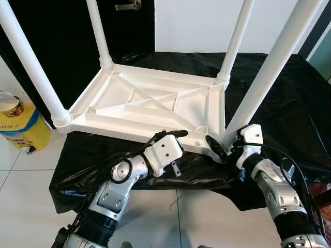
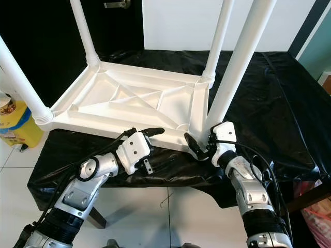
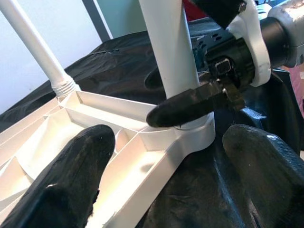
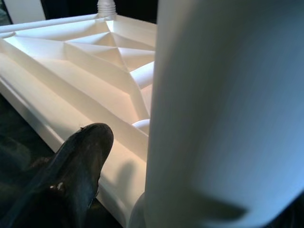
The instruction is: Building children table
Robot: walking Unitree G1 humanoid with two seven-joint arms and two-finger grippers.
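A white plastic children's table (image 1: pixel 145 101) lies upside down on a black-draped surface, its legs pointing up. My right gripper (image 1: pixel 219 146) is at the base of the near right leg (image 1: pixel 269 67), one black finger in front of it and one behind, open around it. The left wrist view looks across at that front finger (image 3: pixel 190 107) lying over the leg (image 3: pixel 168 47). My left gripper (image 1: pixel 173 135) is open at the table's front edge, left of that corner, its fingers (image 3: pixel 71 180) spread wide on either side of the rim.
The black cloth (image 1: pixel 289 103) hangs over the front edge down to a tiled floor (image 1: pixel 31 175). A yellow container (image 1: pixel 20 126) stands on the floor at the left. A dark door with a handle (image 1: pixel 129 6) is behind. The other three legs rise at the remaining corners.
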